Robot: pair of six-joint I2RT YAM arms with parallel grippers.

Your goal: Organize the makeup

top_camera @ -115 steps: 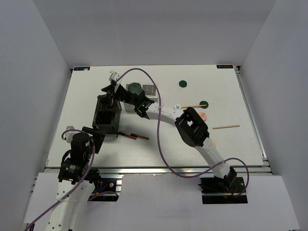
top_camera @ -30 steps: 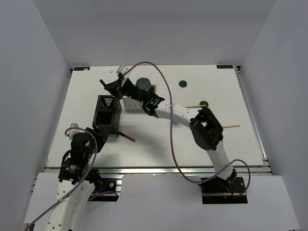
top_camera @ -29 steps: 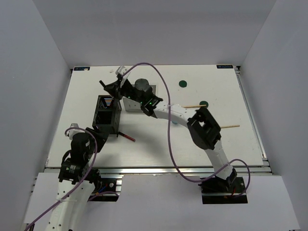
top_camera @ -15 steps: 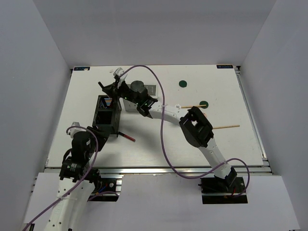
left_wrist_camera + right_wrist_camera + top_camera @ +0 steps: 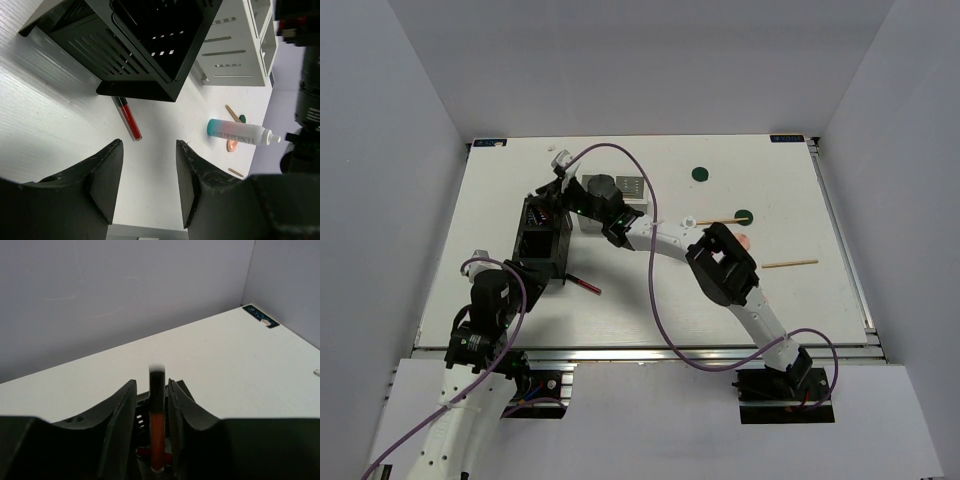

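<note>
Left wrist: our left gripper [image 5: 149,160] hangs open, empty, by the table's [image 5: 50,130] near edge; a spare tube [image 5: 129,118] lies beside the holder [image 5: 145,75]. Beyond, our right gripper [image 5: 151,386] holds its jaws loose around an upright tube [image 5: 157,425] over the holder. We judge this the drop-off; next, lift straight clear.

left arm [image 5: 485,320]: black motor housings at the joints, white link lower down
right arm [image 5: 665,238]: white tubular links between bulky black joint blocks
green light [image 5: 615,213]: small, lit, on the right arm's far black housing
cables [image 5: 655,300]: purple, one looping along each arm
bases [image 5: 783,385]: black mounting plates, on the near side
left gripper [image 5: 148,145]: matte black, two thick curved fingers
right gripper [image 5: 151,382]: dark, two curved fingers with smooth faces
</note>
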